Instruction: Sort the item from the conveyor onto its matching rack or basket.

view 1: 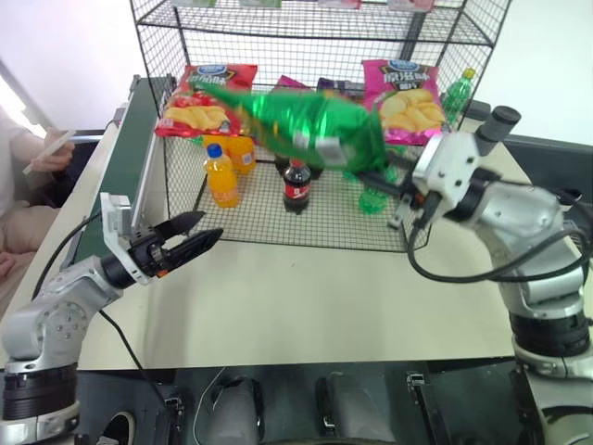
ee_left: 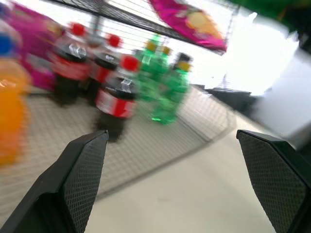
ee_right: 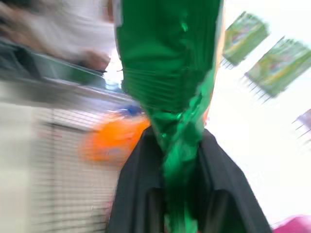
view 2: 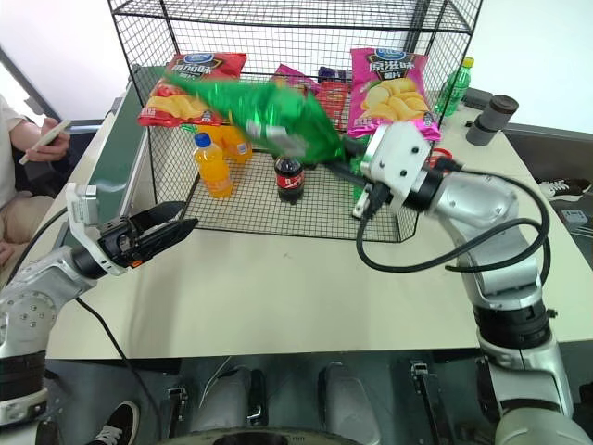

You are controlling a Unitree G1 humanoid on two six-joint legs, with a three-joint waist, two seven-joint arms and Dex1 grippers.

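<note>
A: From the head camera, the right end effector [view 1: 387,176] is clenched on one end of the green crisp bag [view 1: 306,120], which hangs in the air in front of the black wire rack [view 1: 278,232], above the cola bottle [view 1: 296,185]. The left end effector [view 1: 190,236] hovers released over the worktop [view 1: 306,297], just in front of the rack's lower tier.

B: The bag should probably go up beside the red bag [view 1: 206,97] and pink bag [view 1: 404,93] hanging in the rack, so it needs to enter flat, clear of the mesh front.

A: In the left wrist camera, the fingers [ee_left: 82,170] stand wide apart, facing cola and green bottles [ee_left: 165,87] inside the rack.

B: Those bottles and the orange bottle [view 1: 220,176] stand under the bag's path; a drooping corner could topple one.

A: The right wrist camera shows the bag pinched between the fingers [ee_right: 138,184]. A person [view 1: 23,185] sits beyond the conveyor [view 1: 139,148], left of the rack.
</note>
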